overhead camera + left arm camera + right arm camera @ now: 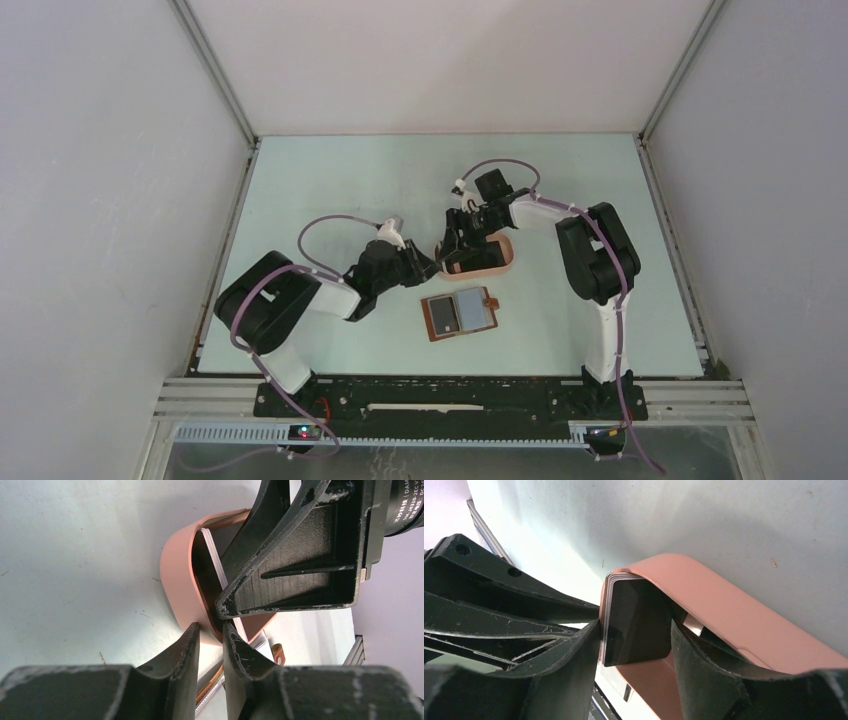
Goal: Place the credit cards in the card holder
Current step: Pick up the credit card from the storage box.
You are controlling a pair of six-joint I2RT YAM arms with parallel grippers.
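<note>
1. Nearest the arm bases, the small reddish-brown leather card holder [460, 313] is lying open and flat on the pale green counter [330, 180]. Its greyish pockets are facing up. It is near the tray but not touching it, and apart from both grippers.
2. Just beyond it, the left gripper [210, 629] is sitting at the end of the pink oval plastic tray [175, 575]. Its jaws are standing narrowly apart with the tray's end wall between them, seemingly pinching that wall to steady it.
3. Inside that same end, the credit cards [636, 620] are standing on edge as a thin stack of plastic rectangles. A black one is facing out, and the stack is leaning against the curved wall.
4. The right gripper [634, 625] is reaching into the tray and bracketing the stack. Its jaws are set wide, with one finger in front of the black face and the other behind the stack. Whether they are pressing on the cards yet cannot be told.
5. The cards are probably light, stiff and smooth, so they are likely to slide over one another and fan out. Their thin edges are offering little purchase, so a hold across the two flat faces looks best, squeezing gently enough not to bow the plastic.
</note>
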